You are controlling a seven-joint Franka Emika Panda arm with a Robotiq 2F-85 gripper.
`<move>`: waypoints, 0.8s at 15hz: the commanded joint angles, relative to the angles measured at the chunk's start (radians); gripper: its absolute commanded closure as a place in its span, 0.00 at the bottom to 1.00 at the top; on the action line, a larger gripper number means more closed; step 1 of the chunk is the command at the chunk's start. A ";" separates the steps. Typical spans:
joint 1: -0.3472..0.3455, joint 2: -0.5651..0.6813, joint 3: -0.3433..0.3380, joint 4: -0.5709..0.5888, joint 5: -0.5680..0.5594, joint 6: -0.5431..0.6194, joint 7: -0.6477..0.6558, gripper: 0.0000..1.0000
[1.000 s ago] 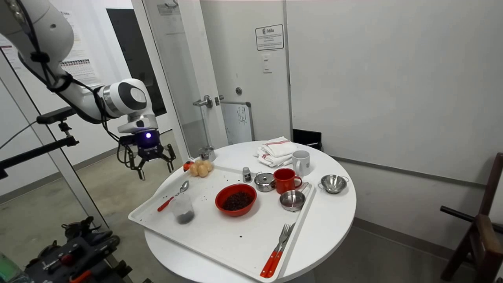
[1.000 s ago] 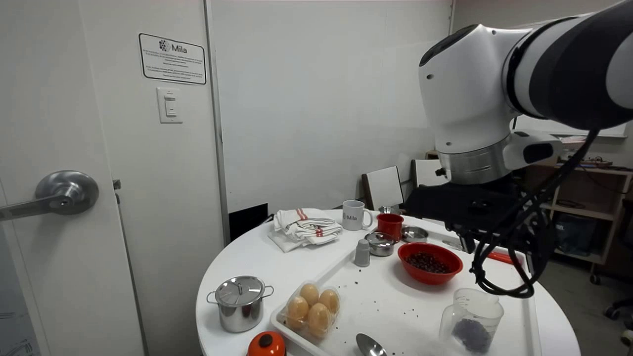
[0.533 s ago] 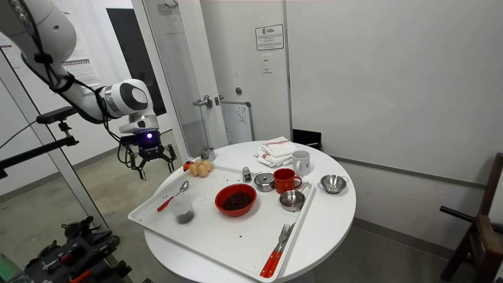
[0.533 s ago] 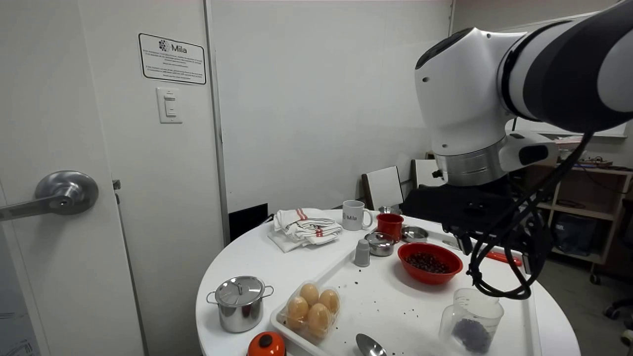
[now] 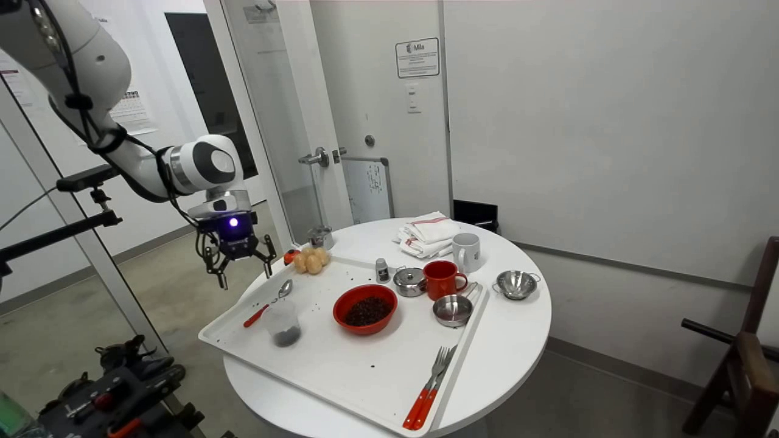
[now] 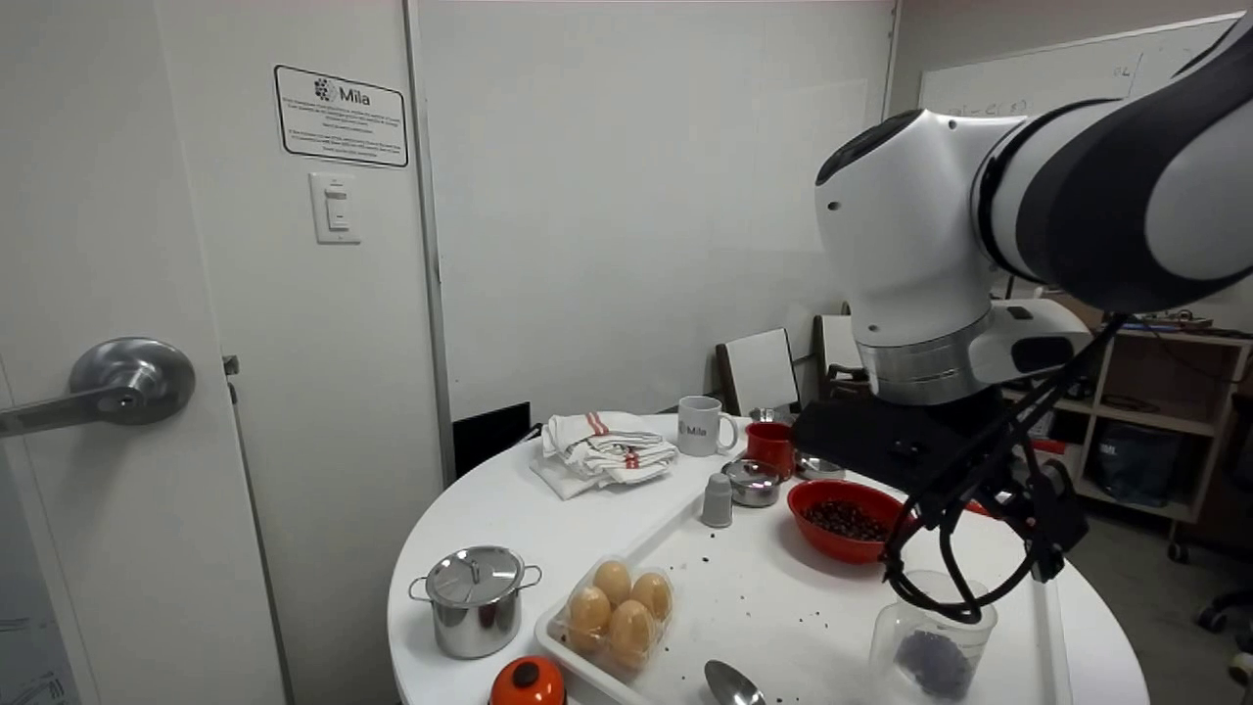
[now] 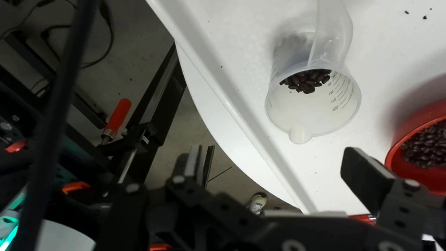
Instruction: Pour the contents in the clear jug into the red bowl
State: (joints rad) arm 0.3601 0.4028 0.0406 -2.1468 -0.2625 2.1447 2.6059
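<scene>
The clear measuring jug [image 7: 313, 109] stands upright near the red bowl [image 6: 832, 548] (dark beans [image 7: 306, 81] in both); well apart from the bowl, the gripper [image 5: 246, 279] hangs, fingers spread.

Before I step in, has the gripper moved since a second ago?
Yes, downward: in an exterior view, the gripper hangs lower against the door handle.

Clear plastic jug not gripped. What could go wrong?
The open black gripper isn't around the clear plastic jug; coming in off-centre could tip it, spilling dark beans. The red-handled metal spoon near the jug might get knocked. The round red bowl already holds beans; a fast pour might overflow.
</scene>
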 commanded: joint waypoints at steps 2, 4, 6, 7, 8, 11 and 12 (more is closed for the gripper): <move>0.045 0.046 -0.064 0.011 0.027 0.065 0.000 0.00; 0.007 0.069 -0.025 0.019 0.003 0.081 -0.001 0.00; 0.008 0.091 -0.018 0.030 -0.005 0.094 -0.010 0.00; 0.011 0.102 -0.017 0.037 -0.010 0.095 -0.011 0.00; 0.013 0.115 -0.016 0.048 -0.015 0.097 -0.017 0.00; 0.019 0.139 -0.019 0.076 -0.035 0.096 -0.034 0.00; 0.019 0.146 -0.021 0.090 -0.041 0.092 -0.042 0.00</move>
State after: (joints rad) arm 0.3808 0.5145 0.0200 -2.1067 -0.2730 2.2347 2.5865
